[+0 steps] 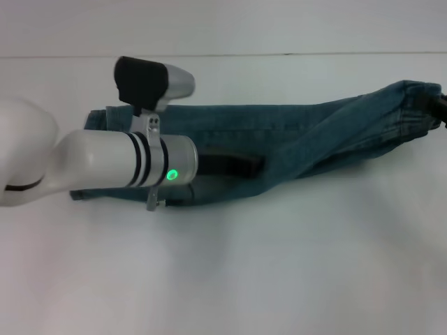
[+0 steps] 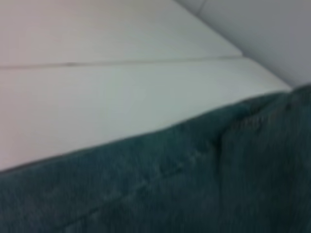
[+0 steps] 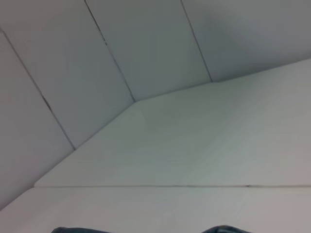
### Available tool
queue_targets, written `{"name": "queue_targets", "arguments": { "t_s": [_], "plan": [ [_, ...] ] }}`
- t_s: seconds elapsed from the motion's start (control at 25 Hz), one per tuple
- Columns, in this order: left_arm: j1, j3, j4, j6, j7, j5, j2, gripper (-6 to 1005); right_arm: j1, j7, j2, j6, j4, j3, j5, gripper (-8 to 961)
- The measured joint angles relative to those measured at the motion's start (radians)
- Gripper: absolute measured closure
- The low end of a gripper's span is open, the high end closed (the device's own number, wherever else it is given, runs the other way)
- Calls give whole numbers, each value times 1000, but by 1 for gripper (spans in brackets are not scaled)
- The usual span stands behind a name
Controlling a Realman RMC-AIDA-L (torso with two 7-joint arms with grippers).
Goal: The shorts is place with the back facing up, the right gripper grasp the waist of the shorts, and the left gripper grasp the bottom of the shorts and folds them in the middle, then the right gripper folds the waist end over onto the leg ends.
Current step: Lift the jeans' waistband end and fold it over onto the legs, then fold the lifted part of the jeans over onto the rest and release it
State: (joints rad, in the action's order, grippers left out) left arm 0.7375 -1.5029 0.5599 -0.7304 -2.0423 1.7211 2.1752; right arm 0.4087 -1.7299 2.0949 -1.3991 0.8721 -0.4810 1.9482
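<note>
The shorts [image 1: 279, 143] lie across the middle of the head view on the white table [image 1: 279, 265], stretched as a long band from centre left to the upper right edge of the frame. The denim appears doubled lengthwise, with a diagonal fold line running up toward the right. The waist of the shorts [image 1: 419, 105], gathered and puckered, sits raised at the far right edge, where a dark shape, apparently the right gripper [image 1: 443, 105], meets it; only a sliver shows, so its finger state cannot be told. The white left arm [image 1: 42, 160] enters from the left edge, its silver wrist with the green light ring [image 1: 171, 174] above the left part of the cloth. The left gripper [image 1: 237, 166] shows as a dark bar on the denim near frame centre; whether its fingers are closed cannot be told. In the left wrist view, denim [image 2: 194, 194] fills the lower half. In the right wrist view, only small denim slivers [image 3: 223, 229] show at the bottom edge.
</note>
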Motion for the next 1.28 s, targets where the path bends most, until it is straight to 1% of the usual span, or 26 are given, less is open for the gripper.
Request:
{"name": "queue_targets", "arguments": {
  "t_s": [0.2,0.48,0.68,0.96,1.08,1.16,1.2,1.24,1.28],
  "plan": [
    [11,-53,0,-13,-20,0,0,999,10,-59,1,-6,82,-44,0,896],
    [18,-55,13,-130,-16,6,-2,998,37,-153,-3,-9,200,-121,-6,895],
    [17,-56,23,-180,-11,1,-2,999,83,-194,-9,-9,240,-173,-1,895],
    [0,-47,36,-247,4,0,0,987,165,-233,-12,-10,244,-223,33,896],
    [-27,-12,63,-252,5,0,-2,978,194,-243,-11,-11,240,-255,43,896],
    [-63,43,97,-242,5,5,-4,971,209,-250,-9,-10,237,-282,47,896],
    [-86,86,117,-228,5,7,-4,968,215,-255,-9,-6,235,-297,48,896],
    [-96,112,124,-219,8,8,-5,965,220,-262,-9,-1,232,-314,49,896],
    [-116,167,137,-209,16,8,-5,962,227,-270,-9,5,228,-335,49,897]
  ]
}}
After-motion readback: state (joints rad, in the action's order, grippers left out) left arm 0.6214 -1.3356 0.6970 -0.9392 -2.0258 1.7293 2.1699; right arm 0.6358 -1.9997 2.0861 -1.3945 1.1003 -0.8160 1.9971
